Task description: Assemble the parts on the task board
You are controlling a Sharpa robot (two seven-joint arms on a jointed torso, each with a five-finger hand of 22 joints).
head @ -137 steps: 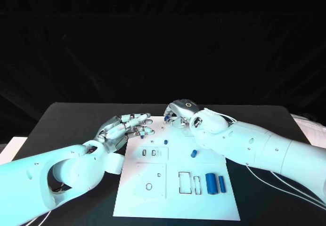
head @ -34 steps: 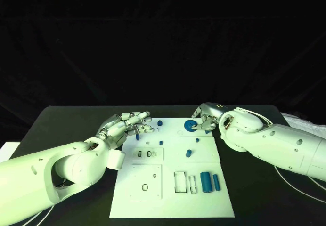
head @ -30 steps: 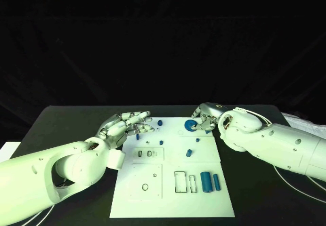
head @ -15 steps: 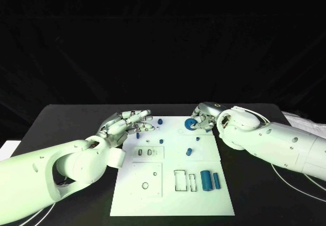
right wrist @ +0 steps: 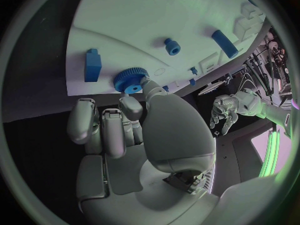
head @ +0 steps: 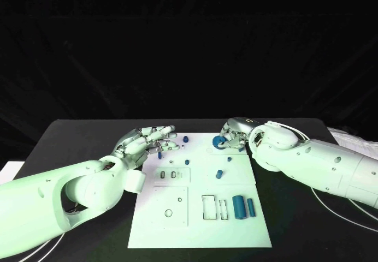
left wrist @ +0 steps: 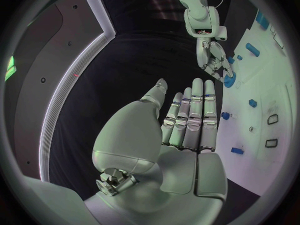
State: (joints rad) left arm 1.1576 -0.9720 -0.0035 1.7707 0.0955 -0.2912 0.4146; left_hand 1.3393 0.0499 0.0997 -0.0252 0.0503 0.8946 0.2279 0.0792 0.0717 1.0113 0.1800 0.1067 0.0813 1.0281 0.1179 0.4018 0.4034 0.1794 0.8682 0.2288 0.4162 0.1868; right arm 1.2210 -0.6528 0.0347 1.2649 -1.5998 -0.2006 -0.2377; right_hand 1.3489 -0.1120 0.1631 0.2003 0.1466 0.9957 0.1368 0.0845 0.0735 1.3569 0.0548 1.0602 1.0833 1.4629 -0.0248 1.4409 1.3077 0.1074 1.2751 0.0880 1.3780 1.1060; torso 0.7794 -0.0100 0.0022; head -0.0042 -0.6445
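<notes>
I see right hand [head: 234, 140] pinching round blue toothed gear [head: 219, 142] over white task board [head: 197, 229] | left hand [head: 146, 143] open, empty | two blue cylinders [head: 243, 208] still loose, slots unfilled

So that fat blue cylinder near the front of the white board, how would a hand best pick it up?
Probably from above, pinching the blue cylinder across its long curved sides at mid-length. It lies flat on the task board, with a slimmer blue pin close beside it, so fingers need to slip narrowly between them.

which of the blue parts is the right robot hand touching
The round toothed blue gear at the far edge of the task board. The right robot hand has fingers on it; the other blue pieces, like the two cylinders nearer the robot, lie untouched.
</notes>
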